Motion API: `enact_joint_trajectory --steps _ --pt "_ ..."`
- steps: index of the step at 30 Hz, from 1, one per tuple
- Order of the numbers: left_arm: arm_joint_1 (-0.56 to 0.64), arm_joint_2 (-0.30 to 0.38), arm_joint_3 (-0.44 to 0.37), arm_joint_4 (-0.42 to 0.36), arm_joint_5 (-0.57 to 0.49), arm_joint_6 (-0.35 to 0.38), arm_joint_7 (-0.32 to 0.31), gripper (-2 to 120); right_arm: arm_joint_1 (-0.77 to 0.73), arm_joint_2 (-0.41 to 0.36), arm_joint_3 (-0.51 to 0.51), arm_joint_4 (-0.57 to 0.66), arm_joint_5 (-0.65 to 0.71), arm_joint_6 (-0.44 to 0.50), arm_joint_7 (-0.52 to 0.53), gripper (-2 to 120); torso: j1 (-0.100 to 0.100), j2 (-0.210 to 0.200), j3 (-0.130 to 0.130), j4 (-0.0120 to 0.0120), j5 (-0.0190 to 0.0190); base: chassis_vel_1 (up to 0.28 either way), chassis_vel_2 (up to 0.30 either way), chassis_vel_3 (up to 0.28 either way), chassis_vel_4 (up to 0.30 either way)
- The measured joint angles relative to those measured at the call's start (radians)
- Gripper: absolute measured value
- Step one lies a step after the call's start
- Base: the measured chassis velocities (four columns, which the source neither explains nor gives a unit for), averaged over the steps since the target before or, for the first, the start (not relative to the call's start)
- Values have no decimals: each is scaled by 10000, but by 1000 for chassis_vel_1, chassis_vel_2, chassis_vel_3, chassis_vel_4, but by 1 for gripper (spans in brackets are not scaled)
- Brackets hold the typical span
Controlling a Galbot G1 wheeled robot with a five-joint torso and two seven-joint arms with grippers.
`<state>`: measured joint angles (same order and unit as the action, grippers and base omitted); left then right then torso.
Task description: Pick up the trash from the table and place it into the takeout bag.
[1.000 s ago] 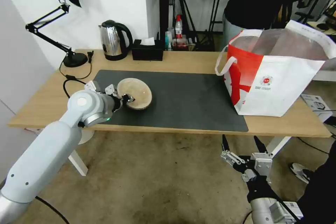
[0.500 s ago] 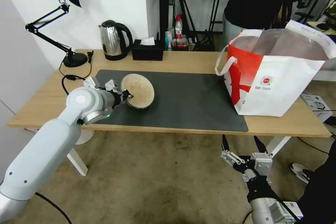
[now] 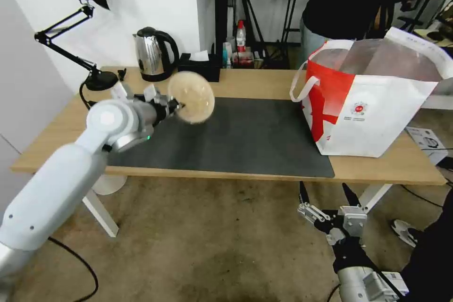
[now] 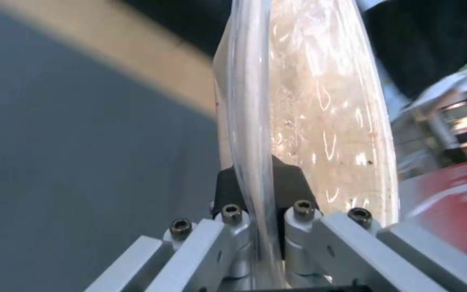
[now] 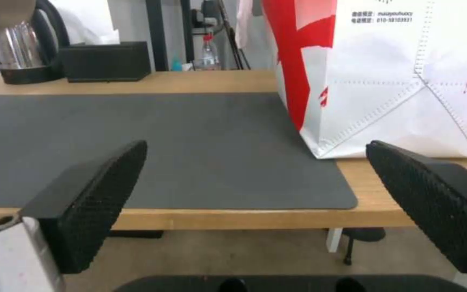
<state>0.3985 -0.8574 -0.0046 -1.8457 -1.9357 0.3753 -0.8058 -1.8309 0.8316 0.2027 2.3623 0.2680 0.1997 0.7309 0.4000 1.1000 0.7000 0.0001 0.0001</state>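
Closest to the robot, the right gripper [image 3: 326, 198] hangs low in front of the counter's [image 3: 264, 86] near edge, a little above its top. Its two black fingers [image 5: 90, 198] stand wide apart with nothing between them. From the right wrist view they point over the near edge of the counter toward the dark grey mat [image 5: 152, 146] and the bottom of the takeout bag [image 5: 401, 81].

Next comes the left arm, which reaches in from the left side over the mat [image 3: 236, 137]. The left gripper [image 3: 175, 104] has its fingers [image 4: 290, 182] pinched tight on the rim of the beige bowl [image 3: 191, 96]. The bowl is up in the air above the mat and does not touch it. It is tipped up on its side, so its open face looks toward the robot. In the left wrist view the bowl [image 4: 320, 101] stands on edge, and the two black pads press its thin clear rim from both sides. The inside looks dirty with little specks.

Over on the right end of the counter stands the takeout bag [image 3: 377, 108], white with a red side panel and a small round red logo. Its mouth is open, and its white loop handle hangs over the red side. It is well apart from the bowl.

At the back of the counter sit a steel kettle [image 3: 152, 55], a black tissue box [image 3: 198, 69] just beside it, and a black desk lamp [image 3: 89, 33] at the far left.
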Motion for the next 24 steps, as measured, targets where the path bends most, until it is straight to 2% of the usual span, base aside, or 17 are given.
enact_joint_trajectory --steps 2,6,7,12,14,17,18,19,22,23,24 --pt "-419 -34 246 97 0 -45 142 0 0 0 0 0 0 0 0 100 0 0 0 -1 1 0 0 0 0" --pt "-1842 -386 1218 811 10 -148 593 0 0 0 0 0 0 0 0 100 0 0 -1 -1 1 0 0 0 0" --pt "-1842 -386 1218 811 10 -148 593 0 0 0 0 0 0 0 0 100 0 0 -1 -1 1 0 0 0 0" --pt "-3733 -889 2836 2064 606 -606 2675 0 1 0 0 0 0 0 0 100 0 0 0 2 -4 0 0 0 0" --pt "-4063 -1005 3091 2235 643 -682 2897 0 0 0 0 0 0 0 0 100 0 0 0 3 -2 0 0 0 0" --pt "-5200 -1880 3953 3185 792 -928 3326 0 0 0 0 0 -1 0 0 100 -1 0 0 -4 2 0 0 0 0" --pt "-5200 -1880 3953 3185 792 -928 3326 0 0 0 0 0 -1 0 0 100 -1 0 0 -4 2 0 0 0 0" --pt "-5497 -2208 4170 3612 892 -967 3445 0 0 0 0 0 -1 0 0 100 -1 1 0 -10 5 0 0 0 0" --pt "-6114 -3080 4726 5041 1267 -1159 3976 0 0 0 0 0 -1 1 0 100 -1 1 1 -5 1 0 0 0 0" --pt "-6114 -3080 4726 5041 1267 -1159 3976 0 0 0 0 0 -1 1 0 100 -1 1 1 -5 1 0 0 0 0" --pt "-6276 -3317 4862 5504 1319 -1190 4113 0 -1 0 0 0 0 1 0 100 0 0 1 0 0 0 0 0 0"
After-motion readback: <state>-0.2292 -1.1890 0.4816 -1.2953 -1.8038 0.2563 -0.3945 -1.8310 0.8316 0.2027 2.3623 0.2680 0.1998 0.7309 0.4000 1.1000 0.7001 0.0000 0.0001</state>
